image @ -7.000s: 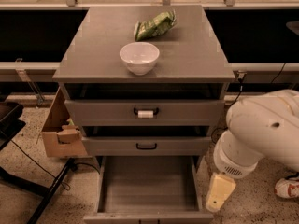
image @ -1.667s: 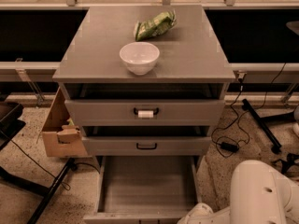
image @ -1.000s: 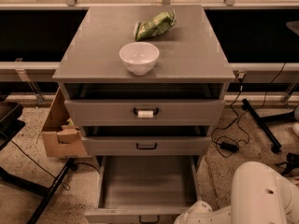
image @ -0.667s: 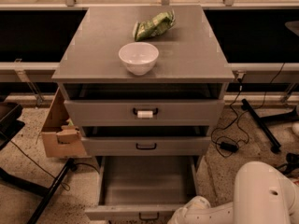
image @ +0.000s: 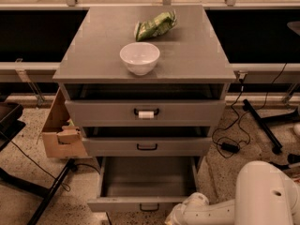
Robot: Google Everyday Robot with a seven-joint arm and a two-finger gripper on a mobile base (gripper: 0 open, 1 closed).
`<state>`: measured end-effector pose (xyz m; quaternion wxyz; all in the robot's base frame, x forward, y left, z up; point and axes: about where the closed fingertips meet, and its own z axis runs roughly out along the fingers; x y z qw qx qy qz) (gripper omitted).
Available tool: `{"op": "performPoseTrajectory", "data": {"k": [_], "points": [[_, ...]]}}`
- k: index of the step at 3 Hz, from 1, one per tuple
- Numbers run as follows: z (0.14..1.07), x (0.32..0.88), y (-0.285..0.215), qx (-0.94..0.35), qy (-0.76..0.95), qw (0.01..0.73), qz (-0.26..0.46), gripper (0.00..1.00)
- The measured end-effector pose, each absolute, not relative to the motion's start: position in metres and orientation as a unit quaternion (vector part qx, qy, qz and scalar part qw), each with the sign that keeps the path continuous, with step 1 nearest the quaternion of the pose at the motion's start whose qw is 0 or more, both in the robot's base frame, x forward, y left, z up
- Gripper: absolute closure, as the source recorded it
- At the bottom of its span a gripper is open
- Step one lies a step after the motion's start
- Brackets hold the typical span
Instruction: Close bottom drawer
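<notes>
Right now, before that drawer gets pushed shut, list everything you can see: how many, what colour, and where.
cabinet: one, grey, centre of view
bowl: one, white, on the cabinet top, front middle
snack bag: one, green, on the cabinet top behind the bowl
top drawer: one, grey, white-tagged black handle
middle drawer: one, grey, plain black handle
bottom drawer: one, grey, pulled well out
cardboard box: one, brown, floor left of the cabinet
cables: several, black, floor right of the cabinet
arm: one, white, lower right corner
gripper: one, white, bottom edge, right of the bottom drawer's handle
</notes>
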<state>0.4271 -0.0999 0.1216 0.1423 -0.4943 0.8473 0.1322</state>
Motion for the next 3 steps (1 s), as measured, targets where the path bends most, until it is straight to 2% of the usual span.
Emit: {"op": "performPoseTrajectory", "data": {"k": [3], "points": [[0.118,0.465,-0.094,-0.526,0.826,0.172,0.110,1.00]]}}
